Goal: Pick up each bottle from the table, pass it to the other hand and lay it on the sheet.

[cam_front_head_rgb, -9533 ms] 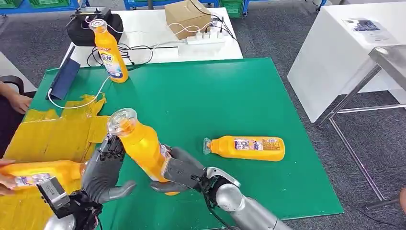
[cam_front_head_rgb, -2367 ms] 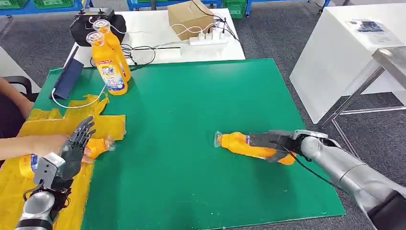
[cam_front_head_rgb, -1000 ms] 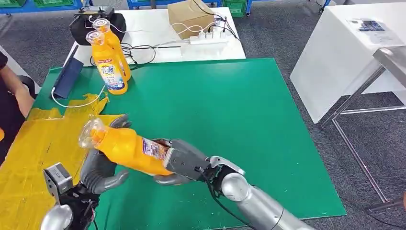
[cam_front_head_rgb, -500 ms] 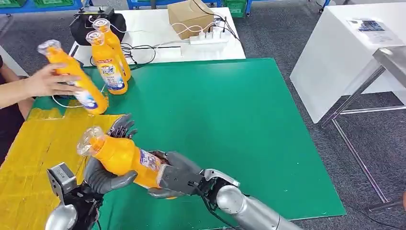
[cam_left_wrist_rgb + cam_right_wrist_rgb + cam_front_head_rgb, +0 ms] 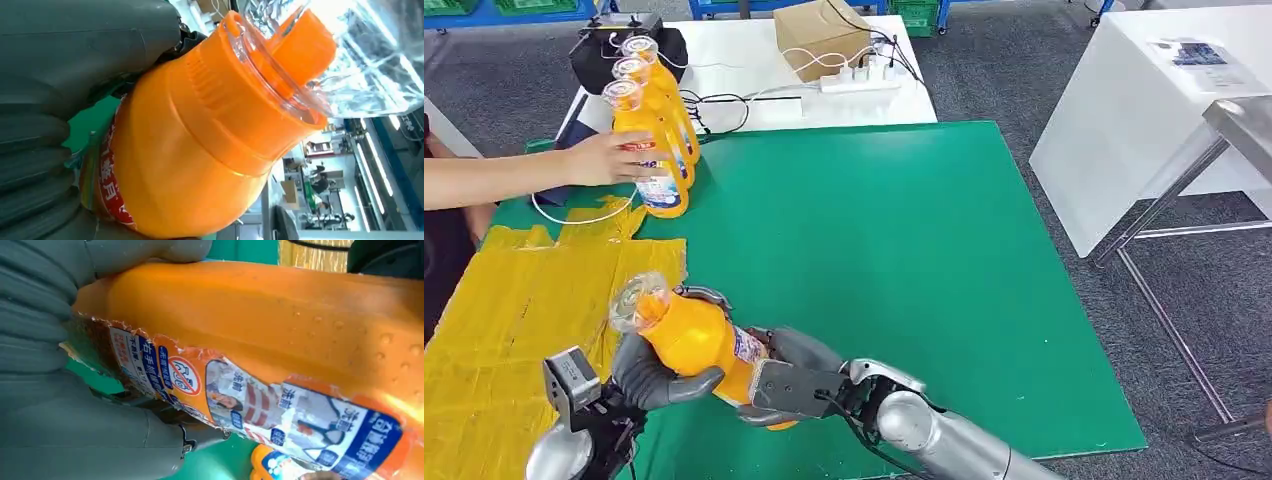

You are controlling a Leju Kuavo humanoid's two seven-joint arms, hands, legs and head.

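Note:
An orange bottle (image 5: 696, 338) with a clear cap hangs tilted above the green table (image 5: 874, 220) near its front left. My left hand (image 5: 656, 372) wraps its upper body and my right hand (image 5: 796, 378) grips its lower end. The left wrist view has the bottle (image 5: 200, 135) close up against my left hand (image 5: 55, 120). In the right wrist view the labelled bottle (image 5: 280, 350) lies in my right hand (image 5: 60, 390). The yellow sheet (image 5: 514, 310) lies to the left. Three more orange bottles (image 5: 652, 130) stand at the table's far left.
A person's hand (image 5: 609, 160) holds the nearest standing bottle. A dark tablet (image 5: 574, 125) and a white cable (image 5: 584, 215) lie at the far left. A white table (image 5: 754, 70) behind carries a cardboard box (image 5: 819, 35) and a power strip (image 5: 859, 78).
The person has stood a third bottle beside the two at the far left. My left hand has closed on the bottle that my right hand holds, and the bottle has tilted more upright.

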